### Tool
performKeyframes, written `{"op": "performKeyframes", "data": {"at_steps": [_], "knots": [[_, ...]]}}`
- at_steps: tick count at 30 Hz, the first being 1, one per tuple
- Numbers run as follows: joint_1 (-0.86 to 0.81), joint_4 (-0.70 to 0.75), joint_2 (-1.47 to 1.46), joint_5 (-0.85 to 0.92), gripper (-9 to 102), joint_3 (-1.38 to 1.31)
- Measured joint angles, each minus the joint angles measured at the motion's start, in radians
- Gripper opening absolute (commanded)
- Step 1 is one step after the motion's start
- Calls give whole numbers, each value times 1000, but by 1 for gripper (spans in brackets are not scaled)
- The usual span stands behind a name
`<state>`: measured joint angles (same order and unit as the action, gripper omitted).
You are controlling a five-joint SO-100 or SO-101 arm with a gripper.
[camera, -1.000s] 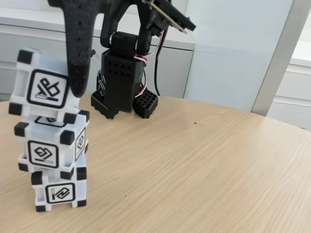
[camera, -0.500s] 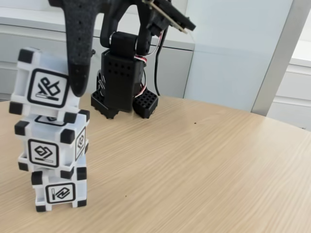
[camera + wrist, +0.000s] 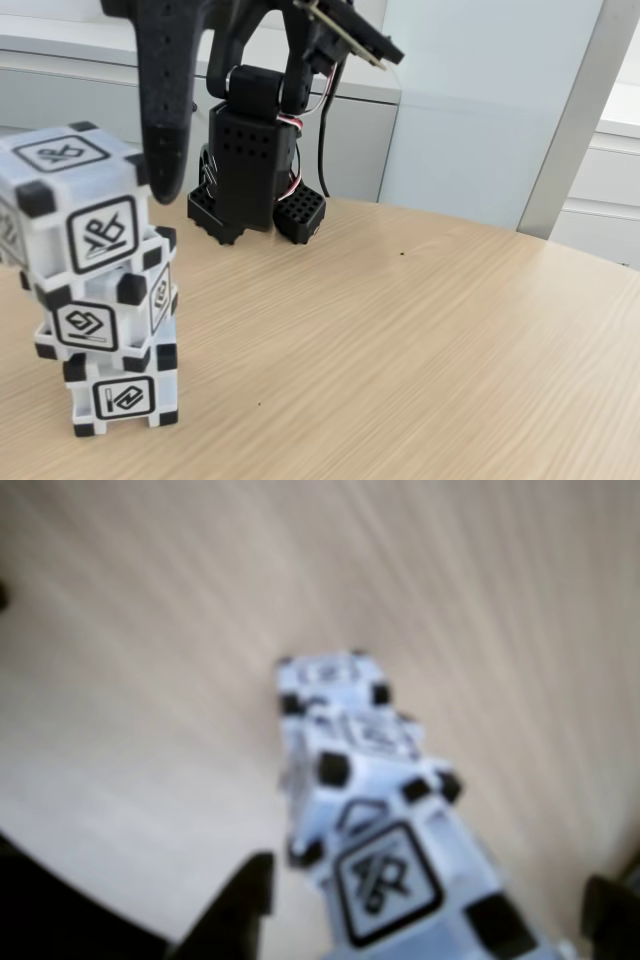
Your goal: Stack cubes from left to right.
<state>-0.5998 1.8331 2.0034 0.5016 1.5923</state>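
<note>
We see the three cubes stacked at the left of the fixed view: bottom cube (image 3: 122, 393) square on the table (image 3: 420, 350), middle cube (image 3: 100, 318) shifted left and twisted on it, top cube (image 3: 80, 200) tipped toward the camera with its upper face showing and hanging out to the left.

Wrist view agrees: top cube (image 3: 400, 880) leans away from the two under it.

Gripper (image 3: 430, 920) is spread wide, one finger (image 3: 165, 110) just right of the top cube, cube sitting between the jaws, no grip that we can see.

Risk, as we judge it: top cube slides or topples off left, caused by tilt plus overhang. Any brush from that finger on retract could take the middle cube with it.
</note>
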Motion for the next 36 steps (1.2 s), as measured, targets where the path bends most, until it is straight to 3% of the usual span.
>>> {"op": "performKeyframes", "data": {"at_steps": [11,17,22,33,36], "knots": [[2,0,129,-46,30,2],[66,0,288,-97,10,2],[69,0,456,-117,1,2],[95,-6,856,-120,0,6],[190,-35,951,-127,0,52]]}}
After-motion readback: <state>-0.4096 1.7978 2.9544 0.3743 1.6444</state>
